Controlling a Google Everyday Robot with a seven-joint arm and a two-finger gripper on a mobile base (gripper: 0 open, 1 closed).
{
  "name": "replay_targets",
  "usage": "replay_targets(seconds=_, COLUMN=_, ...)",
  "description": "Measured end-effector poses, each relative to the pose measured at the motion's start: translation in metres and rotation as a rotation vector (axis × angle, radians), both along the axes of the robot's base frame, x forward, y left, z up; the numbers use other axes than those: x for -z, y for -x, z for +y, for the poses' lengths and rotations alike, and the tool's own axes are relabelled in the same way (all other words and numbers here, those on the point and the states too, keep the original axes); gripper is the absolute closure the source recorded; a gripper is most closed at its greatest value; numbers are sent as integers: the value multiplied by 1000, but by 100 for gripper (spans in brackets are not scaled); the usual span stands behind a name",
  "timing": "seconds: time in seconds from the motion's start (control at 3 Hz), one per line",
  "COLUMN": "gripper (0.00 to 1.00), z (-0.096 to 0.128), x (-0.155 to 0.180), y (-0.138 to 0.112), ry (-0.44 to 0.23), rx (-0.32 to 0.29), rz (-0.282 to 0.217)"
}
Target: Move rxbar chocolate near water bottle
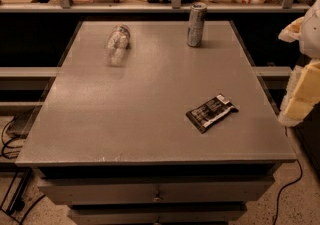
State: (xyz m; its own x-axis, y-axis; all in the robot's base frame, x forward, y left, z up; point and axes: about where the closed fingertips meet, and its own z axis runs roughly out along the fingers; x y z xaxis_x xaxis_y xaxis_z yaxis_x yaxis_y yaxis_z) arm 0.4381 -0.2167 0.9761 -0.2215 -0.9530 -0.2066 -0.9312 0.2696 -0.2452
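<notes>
Tool [302,91] at right edge, state untellable; rxbar chocolate [211,113], lettering illegible, well apart from water bottle [117,45].

Pretty dim shot overall, with a heavy warm orange-brown cast over everything. The brightest thing is the gripper [303,96] at the right edge, glowing pale cream and almost washed out. Left of it the table [150,119] top picks up a soft, even sheen, no hard glare. The can [196,24], beyond the gripper and to its left, drops a short dark shadow toward the gripper's side, so the light seems to come from the far left. The rxbar chocolate [211,112], closest to the gripper, barely casts any shadow. Lower down, the drawers [155,189] sink into murk.
</notes>
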Motion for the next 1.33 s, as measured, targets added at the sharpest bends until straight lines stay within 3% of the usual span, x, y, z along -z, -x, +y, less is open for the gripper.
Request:
replay_targets(seconds=0.33, gripper=0, z=0, x=0, y=0, ry=0, rx=0, rz=0)
replay_targets(seconds=0.67, gripper=0, z=-3, x=3, y=-3, ry=-53, rx=48, rz=-8)
replay_targets(seconds=1.0, gripper=0, z=-7, x=21, y=-12, ry=-189, rx=109, rz=-14)
replay_targets(seconds=1.33, gripper=0, z=4, x=41, y=-26, ry=-340, rx=142, rz=-32)
